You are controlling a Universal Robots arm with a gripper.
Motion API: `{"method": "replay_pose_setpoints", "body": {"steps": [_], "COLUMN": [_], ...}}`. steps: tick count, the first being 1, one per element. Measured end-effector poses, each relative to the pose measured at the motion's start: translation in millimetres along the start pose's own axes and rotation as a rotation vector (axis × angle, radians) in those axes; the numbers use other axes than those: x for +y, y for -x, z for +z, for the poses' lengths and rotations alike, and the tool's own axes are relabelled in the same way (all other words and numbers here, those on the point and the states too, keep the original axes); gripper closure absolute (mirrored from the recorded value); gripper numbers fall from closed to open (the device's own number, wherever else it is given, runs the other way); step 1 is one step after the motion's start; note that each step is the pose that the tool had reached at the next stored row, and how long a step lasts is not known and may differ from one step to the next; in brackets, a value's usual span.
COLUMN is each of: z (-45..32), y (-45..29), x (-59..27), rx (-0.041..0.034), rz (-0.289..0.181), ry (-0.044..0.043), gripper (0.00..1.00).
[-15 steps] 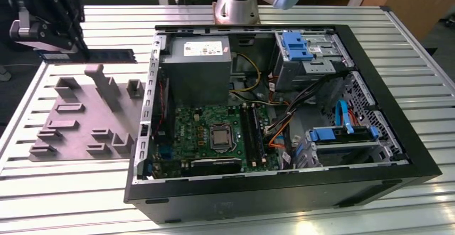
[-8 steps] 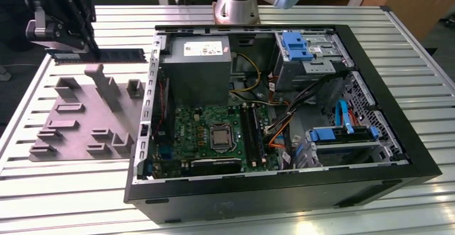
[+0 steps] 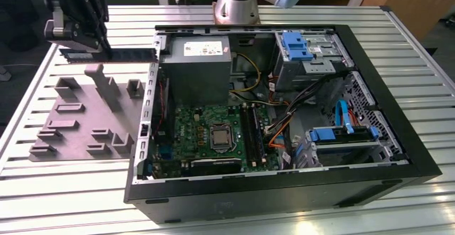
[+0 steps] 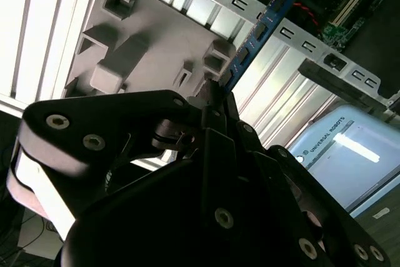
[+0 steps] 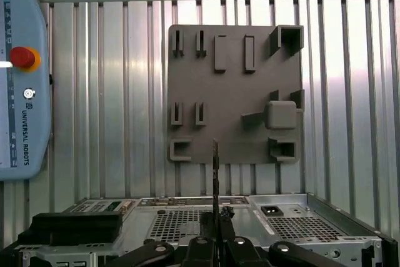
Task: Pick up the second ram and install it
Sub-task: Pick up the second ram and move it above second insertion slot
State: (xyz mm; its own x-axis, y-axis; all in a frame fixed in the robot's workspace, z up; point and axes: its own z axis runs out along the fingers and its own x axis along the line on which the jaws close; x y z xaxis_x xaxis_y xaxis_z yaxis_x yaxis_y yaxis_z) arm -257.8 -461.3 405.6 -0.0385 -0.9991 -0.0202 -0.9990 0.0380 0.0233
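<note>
One ram (image 3: 117,55) hangs level over the fixture (image 3: 78,120), pinched near its middle by the closed end effector (image 3: 80,46).

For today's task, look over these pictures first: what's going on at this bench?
A robot arm is handling a memory stick beside an open computer. Its end effector is shut on the second ram and holds it level in the air over the grey fixture block, to the exterior view's left of the computer case. The stick is outside the case and not yet seated in the green motherboard.
</note>
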Motion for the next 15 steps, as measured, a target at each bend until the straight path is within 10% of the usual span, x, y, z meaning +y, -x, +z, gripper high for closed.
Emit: {"method": "replay_pose_setpoints", "body": {"steps": [15], "z": [-0.8], "y": [1.4], "x": [-35.6], "rx": [0.0000], "rz": [0.000], "ry": [0.0000], "gripper": [0.86]}}
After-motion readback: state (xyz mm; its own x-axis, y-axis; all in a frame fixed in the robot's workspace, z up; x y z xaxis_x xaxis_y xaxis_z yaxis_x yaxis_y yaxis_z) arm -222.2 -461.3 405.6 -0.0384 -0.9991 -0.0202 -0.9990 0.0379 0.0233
